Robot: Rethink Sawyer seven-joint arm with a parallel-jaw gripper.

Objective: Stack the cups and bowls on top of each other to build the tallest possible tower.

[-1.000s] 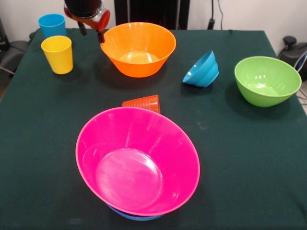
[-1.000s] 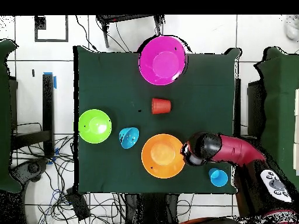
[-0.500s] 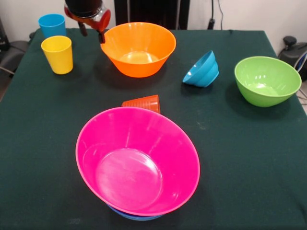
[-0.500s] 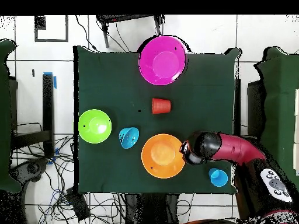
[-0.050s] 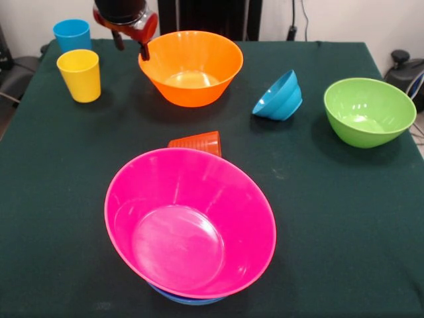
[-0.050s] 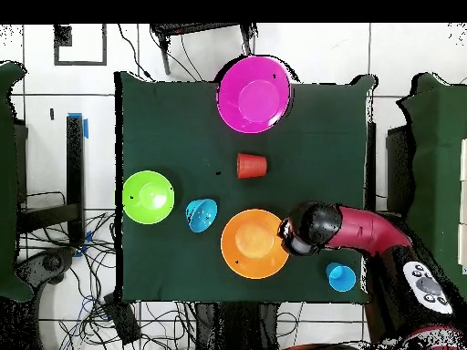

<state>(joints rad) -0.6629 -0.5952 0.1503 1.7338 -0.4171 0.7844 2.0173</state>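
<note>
Nearest the camera in the front view, the tower (image 5: pixel 190 222) is sitting on the dark green table (image 5: pixel 344 218): a large pink bowl (image 5: pixel 199 199) is tilting toward the viewer, with a blue bowl rim (image 5: pixel 189 300) showing beneath its lower edge. Just behind the pink bowl, the orange-red ribbed cup (image 5: pixel 197 142) is partly hidden by the pink rim, so its pose cannot be judged from here; from overhead this cup (image 6: pixel 252 165) is lying between the pink bowl (image 6: pixel 254 93) and the yellow-orange bowl (image 6: pixel 254 243), apart from both.

In the middle distance, a green bowl (image 5: pixel 368 110) is resting upright at the right of the front view, and a ridged blue bowl (image 5: pixel 279 96) is tipping on its side between it and the yellow-orange bowl (image 5: pixel 191 66). At the left, the yellow cup (image 5: pixel 79 75) is standing upright, with the sky blue cup (image 5: pixel 72 34) upright just behind it.

Farthest back, the gripper (image 5: pixel 131 45) is hanging at the left rim of the yellow-orange bowl, above the table. Two dark fingers (image 5: pixel 144 51) are showing spread apart, and one is lying just beside the bowl's rim; nothing is between them. From overhead, the red and black arm (image 6: pixel 360 230) is reaching to that bowl's edge.
</note>
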